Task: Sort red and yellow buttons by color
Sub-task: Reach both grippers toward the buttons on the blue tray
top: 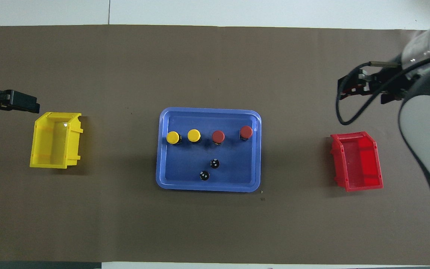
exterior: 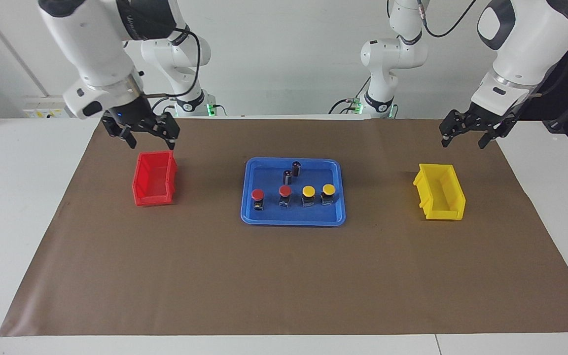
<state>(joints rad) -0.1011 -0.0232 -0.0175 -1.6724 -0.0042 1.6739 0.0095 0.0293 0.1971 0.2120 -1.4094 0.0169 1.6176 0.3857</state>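
Observation:
Two red buttons (exterior: pixel 258 195) (exterior: pixel 285 191) and two yellow buttons (exterior: pixel 308 191) (exterior: pixel 329 189) stand in a row in the blue tray (exterior: pixel 294 222), the reds toward the right arm's end. The row also shows in the overhead view, from a yellow button (top: pixel 173 137) to a red button (top: pixel 246 131). My right gripper (exterior: pixel 151 143) is open and empty, up beyond the red bin's end away from the robots. My left gripper (exterior: pixel 463 143) is open and empty, up over the mat beside the yellow bin (exterior: pixel 439 192).
Two dark upright cylinders (exterior: pixel 296 167) (exterior: pixel 287 176) stand in the tray, nearer to the robots than the buttons. The red bin (top: pixel 357 161) and the yellow bin (top: pixel 55 140) stand on the brown mat (exterior: pixel 284 281), one at each end.

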